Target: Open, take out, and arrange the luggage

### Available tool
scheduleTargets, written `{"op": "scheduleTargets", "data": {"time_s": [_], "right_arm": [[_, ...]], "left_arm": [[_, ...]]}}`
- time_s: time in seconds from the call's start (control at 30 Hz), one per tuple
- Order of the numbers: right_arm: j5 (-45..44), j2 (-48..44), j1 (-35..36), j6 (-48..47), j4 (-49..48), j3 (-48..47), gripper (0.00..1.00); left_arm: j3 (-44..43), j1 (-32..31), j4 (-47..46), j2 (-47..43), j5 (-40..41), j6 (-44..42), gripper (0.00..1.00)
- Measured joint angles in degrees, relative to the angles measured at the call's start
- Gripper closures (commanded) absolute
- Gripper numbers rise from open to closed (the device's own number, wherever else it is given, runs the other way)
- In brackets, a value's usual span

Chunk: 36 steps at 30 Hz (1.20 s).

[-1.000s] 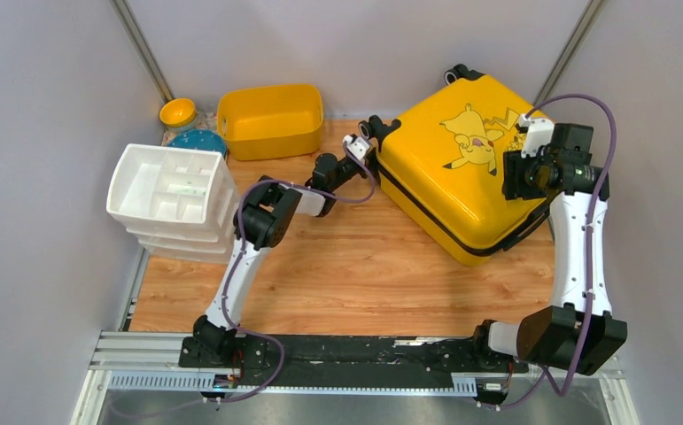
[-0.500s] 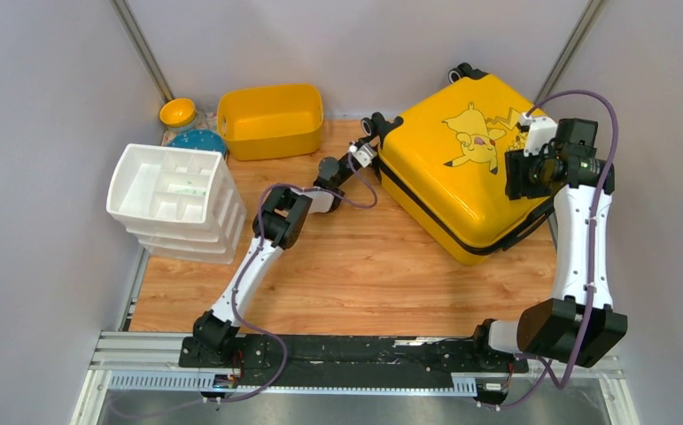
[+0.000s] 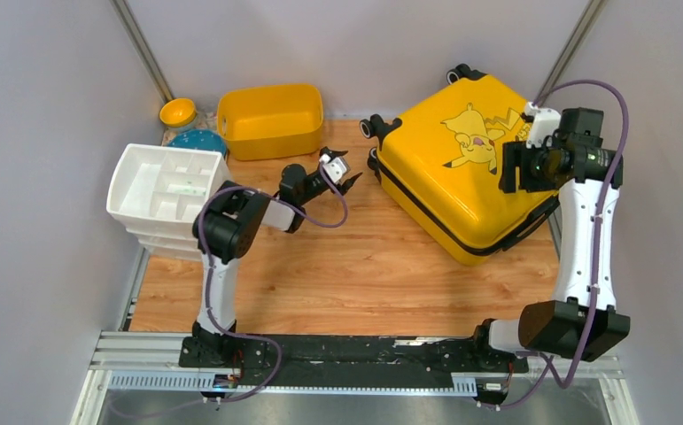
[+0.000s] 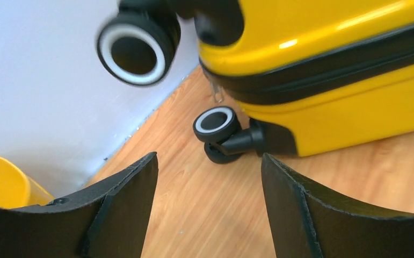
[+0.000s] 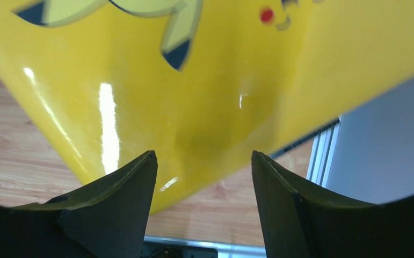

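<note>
The luggage (image 3: 448, 173), a yellow hard-shell suitcase with a cartoon print, lies shut at the back right of the wooden table, its black wheels toward the back wall. My left gripper (image 3: 345, 180) hovers open a short way left of its near-left corner, touching nothing. The left wrist view shows the open left gripper (image 4: 209, 161) over bare wood, with the luggage (image 4: 328, 32) and a wheel (image 4: 215, 123) ahead. My right gripper (image 3: 513, 170) is above the right part of the lid. Seen from the right wrist, that gripper (image 5: 203, 158) is open with nothing between its fingers, the luggage (image 5: 194, 91) close behind.
A plain yellow tub (image 3: 271, 119) stands at the back, left of the luggage. A white compartmented organiser (image 3: 171, 190) sits at the left edge, with a small yellow bowl (image 3: 178, 112) and a blue dish (image 3: 198, 142) behind it. Grey walls close in on three sides.
My left gripper has opened and drawn back to the left, away from the luggage's corner near the wheels. The right gripper has opened a little wider over the lid.
</note>
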<state>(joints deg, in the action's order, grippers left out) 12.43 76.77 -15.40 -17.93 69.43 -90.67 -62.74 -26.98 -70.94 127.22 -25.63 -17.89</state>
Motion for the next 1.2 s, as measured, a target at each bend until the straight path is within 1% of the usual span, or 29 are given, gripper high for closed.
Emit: {"op": "scheduleTargets", "data": {"time_s": [0.07,0.13,0.23,0.33,0.43,0.47,0.57,0.63,0.77,0.97,1.13,1.2], "right_arm": [[-0.2,1.0,3.3,0.9,-0.5,-2.9,0.29],[-1.3,3.7,9.0,2.1,-2.3,-7.4,0.28],[-2.7,9.1,15.6,3.5,-5.5,-15.5,0.27],[-4.5,18.7,23.1,3.9,-7.9,-24.9,0.25],[-6.2,30.2,28.9,3.9,-10.1,-38.5,0.23],[-6.6,34.6,30.6,3.7,-11.3,-43.7,0.23],[-7.3,44.3,34.5,2.5,-13.5,-53.3,0.21],[-8.2,48.3,36.7,1.5,-16.0,-54.2,0.19],[-10.1,51.8,39.8,-0.1,-20.8,-50.2,0.18],[-14.3,57.5,41.1,-3.0,-25.9,-51.1,0.19],[-15.8,60.1,41.1,-5.1,-26.2,-51.0,0.18],[-15.9,60.3,41.1,-5.5,-26.2,-51.0,0.21]], "left_arm": [[4.5,0.5,3.0,-7.0,-2.8,0.4,0.21],[7.3,0.9,7.3,-13.8,-5.7,1.7,0.20],[7.9,1.1,17.4,-22.3,-9.5,4.5,0.19],[7.2,1.1,30.6,-29.7,-13.9,6.8,0.19],[7.1,1.1,43.3,-35.9,-16.8,7.8,0.18],[7.2,1.1,46.2,-37.6,-17.2,8.0,0.18],[9.4,1.2,53.3,-43.6,-17.5,8.6,0.18],[12.9,1.3,56.4,-48.5,-17.1,8.8,0.18],[18.7,1.3,59.4,-55.2,-15.6,9.6,0.17],[22.8,1.3,61.1,-59.6,-13.0,10.5,0.17],[24.3,1.3,61.4,-62.3,-11.8,10.1,0.16],[24.6,1.3,61.3,-62.8,-11.5,9.9,0.16]]}}
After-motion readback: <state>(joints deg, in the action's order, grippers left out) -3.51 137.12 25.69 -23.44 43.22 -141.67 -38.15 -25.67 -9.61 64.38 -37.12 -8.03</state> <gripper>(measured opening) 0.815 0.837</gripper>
